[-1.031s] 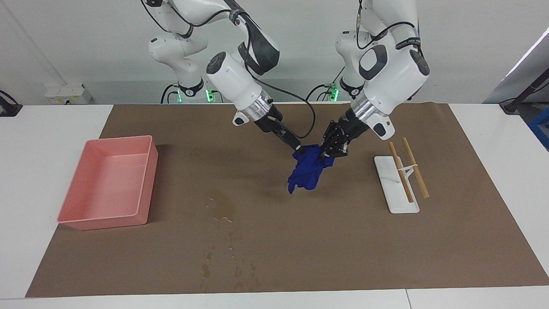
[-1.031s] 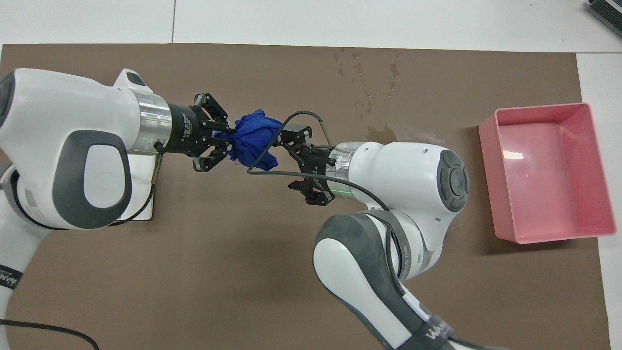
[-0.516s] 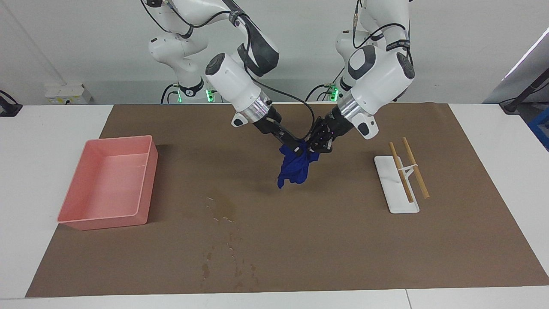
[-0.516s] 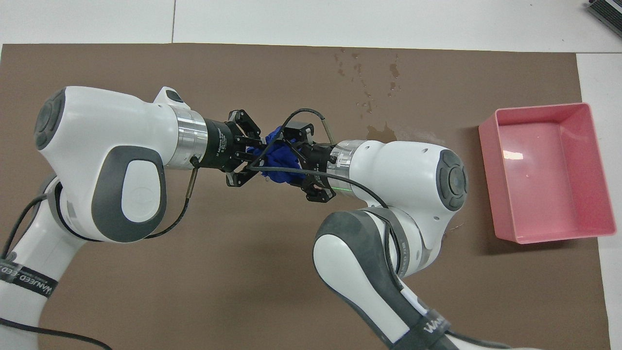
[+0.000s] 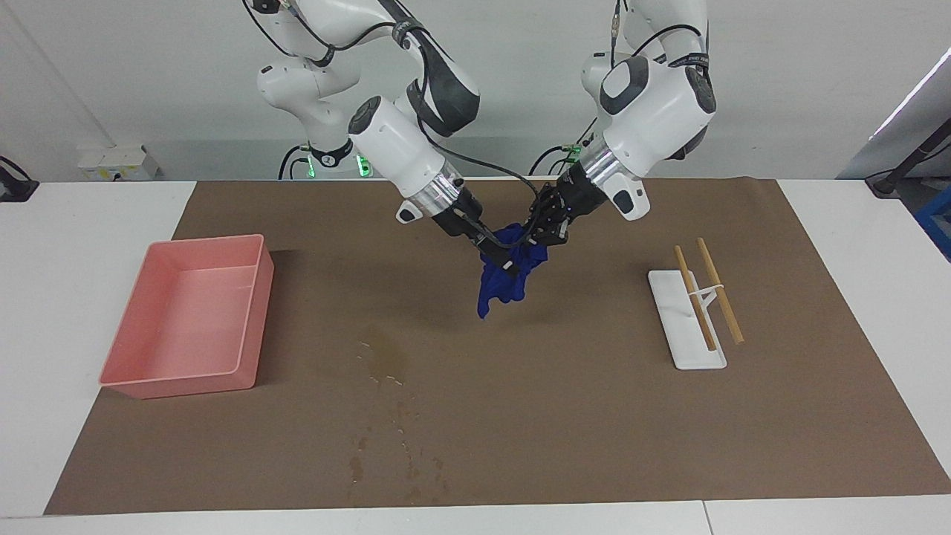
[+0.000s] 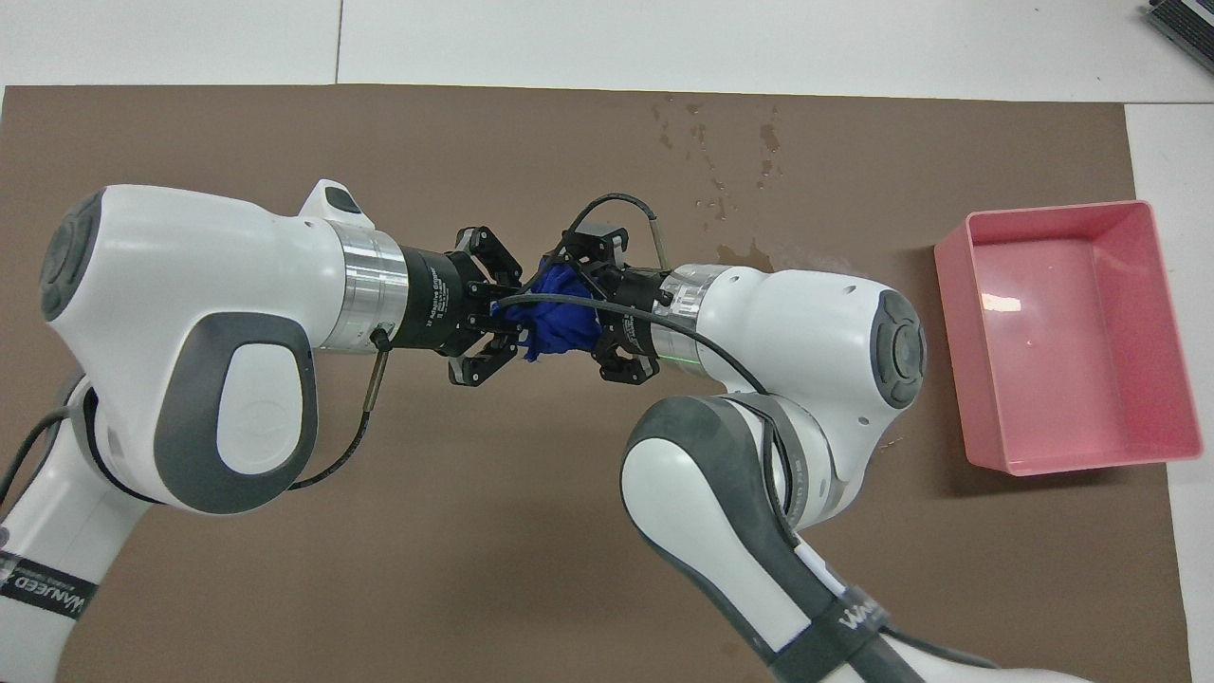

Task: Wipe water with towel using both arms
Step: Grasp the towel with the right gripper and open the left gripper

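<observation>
Overhead view shows you the towel (image 6: 560, 323) aloft over the mat, pinched shut in the left gripper (image 6: 507, 318), the right gripper (image 6: 593, 318) gaping around it, while the water (image 5: 386, 360) farther out remains unwiped.

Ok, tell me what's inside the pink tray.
Nothing shows in the pink tray: its floor is bare, with only a glare spot, in both views. The facing view hides the inner face of the wall farthest from the robots; the overhead view hides the nearest wall's.
</observation>
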`<move>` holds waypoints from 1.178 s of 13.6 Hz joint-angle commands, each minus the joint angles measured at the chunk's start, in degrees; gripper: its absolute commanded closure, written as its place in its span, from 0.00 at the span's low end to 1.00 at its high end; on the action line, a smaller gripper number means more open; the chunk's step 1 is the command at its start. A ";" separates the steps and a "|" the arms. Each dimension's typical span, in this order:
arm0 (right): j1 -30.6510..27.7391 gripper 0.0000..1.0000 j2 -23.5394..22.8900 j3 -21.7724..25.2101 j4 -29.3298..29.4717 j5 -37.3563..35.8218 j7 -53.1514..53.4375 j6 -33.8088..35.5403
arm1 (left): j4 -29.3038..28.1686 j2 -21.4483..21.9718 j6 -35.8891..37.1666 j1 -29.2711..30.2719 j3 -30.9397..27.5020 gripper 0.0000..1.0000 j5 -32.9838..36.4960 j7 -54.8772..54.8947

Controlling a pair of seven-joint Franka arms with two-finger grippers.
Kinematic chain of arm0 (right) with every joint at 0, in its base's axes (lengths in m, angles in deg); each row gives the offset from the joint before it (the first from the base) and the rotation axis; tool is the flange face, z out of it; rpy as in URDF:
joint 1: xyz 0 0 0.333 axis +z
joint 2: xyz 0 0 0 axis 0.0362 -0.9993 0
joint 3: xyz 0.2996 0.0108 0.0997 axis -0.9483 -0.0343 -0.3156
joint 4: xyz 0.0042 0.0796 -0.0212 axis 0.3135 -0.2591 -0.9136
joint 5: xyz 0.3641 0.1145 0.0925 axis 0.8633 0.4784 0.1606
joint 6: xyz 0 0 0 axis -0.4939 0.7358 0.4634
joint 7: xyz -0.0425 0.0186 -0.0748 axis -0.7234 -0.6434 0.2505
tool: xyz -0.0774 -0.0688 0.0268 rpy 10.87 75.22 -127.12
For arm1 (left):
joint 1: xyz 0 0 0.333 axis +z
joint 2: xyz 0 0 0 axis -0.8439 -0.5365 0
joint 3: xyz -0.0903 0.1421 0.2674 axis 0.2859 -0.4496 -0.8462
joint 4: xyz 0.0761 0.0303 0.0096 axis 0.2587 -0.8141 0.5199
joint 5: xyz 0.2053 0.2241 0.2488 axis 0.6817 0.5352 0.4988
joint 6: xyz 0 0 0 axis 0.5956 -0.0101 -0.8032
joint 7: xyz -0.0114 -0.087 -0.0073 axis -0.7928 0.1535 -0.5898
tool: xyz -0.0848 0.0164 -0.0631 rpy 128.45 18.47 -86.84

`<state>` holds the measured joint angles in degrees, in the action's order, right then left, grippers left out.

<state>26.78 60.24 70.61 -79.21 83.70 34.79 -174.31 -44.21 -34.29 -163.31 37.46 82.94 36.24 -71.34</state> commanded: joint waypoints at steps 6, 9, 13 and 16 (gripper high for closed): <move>-0.29 1.00 -0.51 -0.33 0.16 1.05 0.39 -1.17 | -6.10 2.62 -11.56 -4.69 -0.90 1.00 -1.90 -0.61; -0.47 1.00 -0.51 -0.33 0.25 1.05 0.21 -0.73 | -5.40 2.27 -11.30 -4.60 -1.08 0.86 -1.29 0.52; -0.47 1.00 -0.25 -0.16 0.16 0.70 -4.16 1.10 | -2.59 2.01 -11.21 -3.03 -1.34 0.00 5.45 0.70; -4.32 1.00 0.72 0.11 -0.10 -2.80 -12.76 12.15 | 1.72 0.17 -10.42 -0.74 -1.43 0.00 16.44 1.41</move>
<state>25.91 59.79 71.16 -79.13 82.91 27.79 -168.67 -45.32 -32.97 -174.04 35.08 81.46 47.75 -70.63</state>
